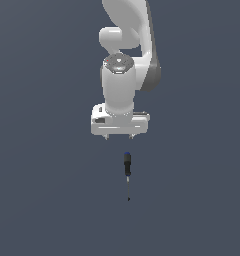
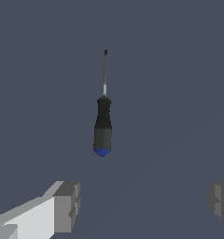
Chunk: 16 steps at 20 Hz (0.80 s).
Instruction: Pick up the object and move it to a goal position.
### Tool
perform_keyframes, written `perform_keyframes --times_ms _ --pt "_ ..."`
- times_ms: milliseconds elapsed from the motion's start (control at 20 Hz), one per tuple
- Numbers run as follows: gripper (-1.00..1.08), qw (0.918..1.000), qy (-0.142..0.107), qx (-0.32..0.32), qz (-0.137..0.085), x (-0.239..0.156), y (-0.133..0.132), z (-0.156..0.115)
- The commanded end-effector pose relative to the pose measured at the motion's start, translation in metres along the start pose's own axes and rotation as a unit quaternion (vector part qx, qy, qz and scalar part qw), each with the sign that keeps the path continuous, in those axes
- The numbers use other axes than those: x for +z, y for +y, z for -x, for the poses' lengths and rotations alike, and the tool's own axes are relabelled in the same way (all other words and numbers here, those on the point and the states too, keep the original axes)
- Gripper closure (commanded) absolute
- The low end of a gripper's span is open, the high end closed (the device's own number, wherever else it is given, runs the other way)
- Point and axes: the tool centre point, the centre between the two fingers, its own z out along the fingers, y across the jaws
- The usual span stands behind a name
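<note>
The screwdriver (image 1: 127, 169) lies on the grey floor below the arm in the exterior view, its blue end cap towards the arm and its thin dark shaft pointing away. In the wrist view the screwdriver (image 2: 103, 122) shows whole, black handle with blue cap nearest the fingers. My gripper (image 1: 119, 136) hovers above and behind it, apart from it. The gripper (image 2: 144, 205) is open and empty, its two grey fingertips (image 2: 67, 205) spread wide apart.
A plain dark grey floor (image 1: 47, 190) fills both views. No goal marker shows.
</note>
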Motion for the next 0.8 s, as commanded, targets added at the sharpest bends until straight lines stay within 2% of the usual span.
perform_keyframes --times_ms 0,450,750 --pt "-0.92 1.0000 0.000 0.000 0.000 0.000 0.000 0.000" --pt "-0.92 0.9997 0.000 -0.021 0.008 0.002 -0.022 -0.001" --pt "-0.92 0.9997 0.000 -0.021 0.008 0.003 -0.022 -0.002"
